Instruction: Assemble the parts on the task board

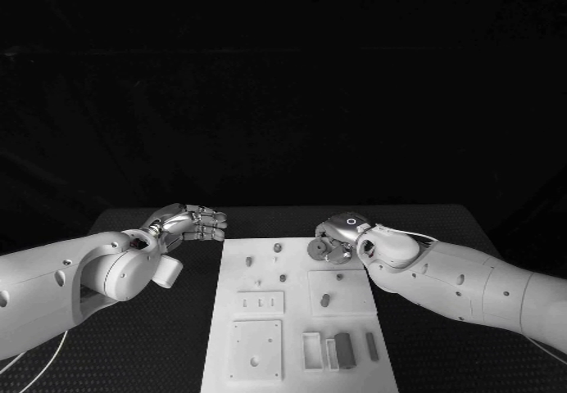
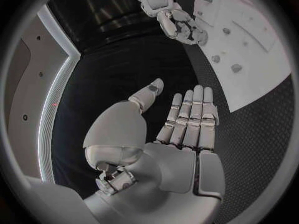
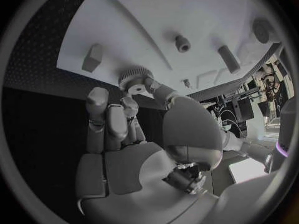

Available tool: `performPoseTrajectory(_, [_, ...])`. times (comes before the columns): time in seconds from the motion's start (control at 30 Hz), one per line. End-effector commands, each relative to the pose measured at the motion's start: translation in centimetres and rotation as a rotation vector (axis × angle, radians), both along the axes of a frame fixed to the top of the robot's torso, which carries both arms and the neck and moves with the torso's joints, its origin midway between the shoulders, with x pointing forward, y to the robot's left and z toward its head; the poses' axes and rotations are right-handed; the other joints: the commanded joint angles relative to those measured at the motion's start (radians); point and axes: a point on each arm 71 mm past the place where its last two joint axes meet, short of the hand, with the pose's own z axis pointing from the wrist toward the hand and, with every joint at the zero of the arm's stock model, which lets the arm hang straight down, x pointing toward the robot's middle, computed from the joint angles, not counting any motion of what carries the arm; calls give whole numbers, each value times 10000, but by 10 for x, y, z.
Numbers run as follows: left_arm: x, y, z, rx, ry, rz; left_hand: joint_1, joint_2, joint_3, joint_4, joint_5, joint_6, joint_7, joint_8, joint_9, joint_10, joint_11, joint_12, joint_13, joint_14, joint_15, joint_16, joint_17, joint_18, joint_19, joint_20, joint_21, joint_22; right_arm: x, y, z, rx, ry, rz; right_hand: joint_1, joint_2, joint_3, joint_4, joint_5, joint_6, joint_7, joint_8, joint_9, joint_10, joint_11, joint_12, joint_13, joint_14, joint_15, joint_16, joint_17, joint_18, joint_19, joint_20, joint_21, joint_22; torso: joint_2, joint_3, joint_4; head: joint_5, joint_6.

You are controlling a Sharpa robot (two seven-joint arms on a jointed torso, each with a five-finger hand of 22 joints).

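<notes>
Right hand [image 3: 134, 117] pinched gear [image 3: 135, 78] over far edge of task board [image 1: 296, 327], mid-placement; next needed lowering onto peg. Left hand [image 2: 181, 119] beside board, fingers extended, empty.

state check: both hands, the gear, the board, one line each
left hand: holds nothing, fingers straight, over the black table beside the board
right hand: pinches the gear at the board's far edge
gear: held in the fingertips, not yet seated
board: flat on the table, small parts on it
</notes>
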Motion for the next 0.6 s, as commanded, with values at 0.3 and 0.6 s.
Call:
performPoseTrajectory(0.3, [0, -2, 2, -61, -132, -118, -112, 14, -43, 22, -51, -16, 225, -61, 16, -23, 26, -79, -19, 36, 32, -66, 20, -31, 55, -4, -60, -1, -15, 34, 17, 32, -1114, 661, -35, -241, 45, 192, -7, 1008, 229, -81, 22, 35, -68, -11, -79, 12, -75, -58, 9, 668, 111, -21, 73, 167, -12, -7, 9, -14, 73])
performPoseTrajectory(0.6, [0, -3, 2, -70, -141, -137, -115, 17, -44, 24, -51, -21, 228, -67, 17, -28, 29, -86, -21, 38, 32, -69, 23, -32, 58, -4, -63, -1, -27, 68, 19, -94, -1654, 1424, -19, -341, 89, 280, -7, 980, 233, -119, 34, 56, -66, -30, -112, 9, -75, -67, -7, 668, 131, -27, 71, 162, -8, -15, 24, 18, 117])
